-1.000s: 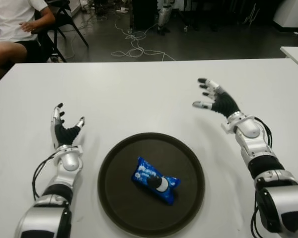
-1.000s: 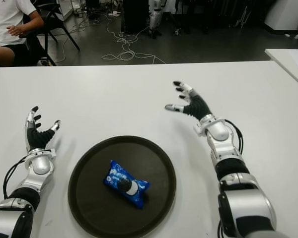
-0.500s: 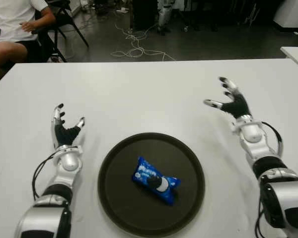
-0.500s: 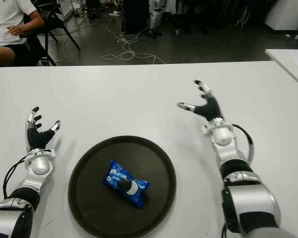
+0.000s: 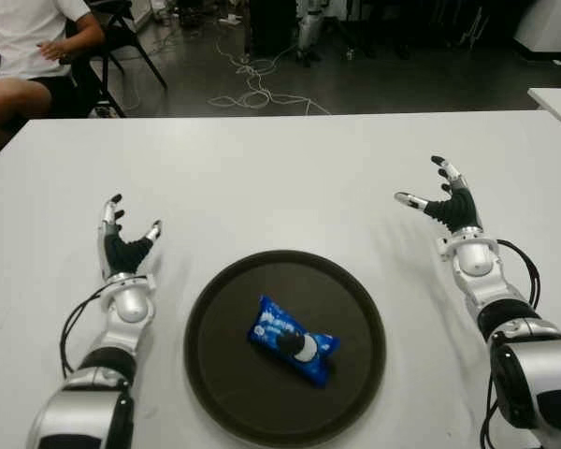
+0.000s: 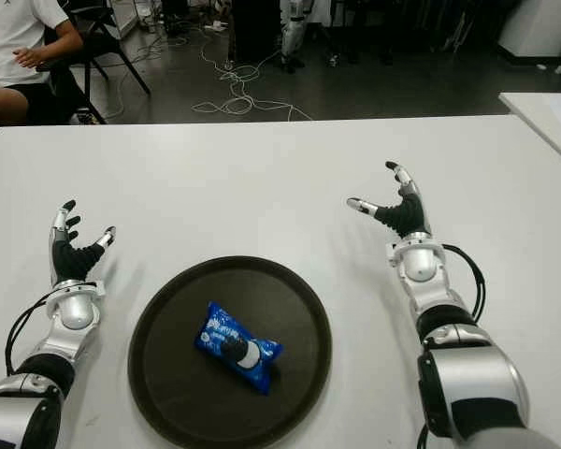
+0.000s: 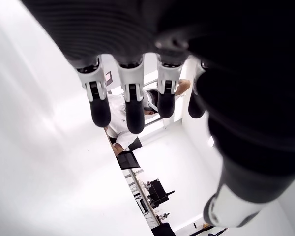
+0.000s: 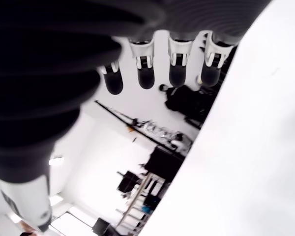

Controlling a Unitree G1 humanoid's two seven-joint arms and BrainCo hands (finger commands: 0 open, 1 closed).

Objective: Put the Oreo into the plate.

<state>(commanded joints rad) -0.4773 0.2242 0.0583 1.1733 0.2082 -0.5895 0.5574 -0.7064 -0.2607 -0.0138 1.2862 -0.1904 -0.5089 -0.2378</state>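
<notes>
Blue foil marks the Oreo packet (image 5: 293,340), which lies inside the dark round plate (image 5: 217,365), a little toward the near right of its middle and tilted on a diagonal, with a picture of a biscuit showing on the wrapper. Neither hand touches it. The plate sits on the white table (image 5: 262,178), close to the near edge and roughly midway between the two arms.

The left hand (image 5: 119,241) shows to the left of the plate, just beside its rim but apart from it, palm turned inward with the fingers spread and pointing away from the robot; it holds nothing. Its wrist view shows the same: four straight fingers (image 7: 132,105) and a thumb held wide, with bare tabletop and the room beyond them.

The right hand (image 5: 446,204) shows to the right of the plate and farther back, well apart from the rim. Its fingers fan out wide, the thumb reaching toward the table's middle, and nothing is in its grasp. Whether it touches the table or floats just above it is hard to judge from the head views.

Beyond the far edge of the table a seated person (image 5: 28,51) shows at the left, and loose cables (image 5: 252,84) lie on the dark floor.
</notes>
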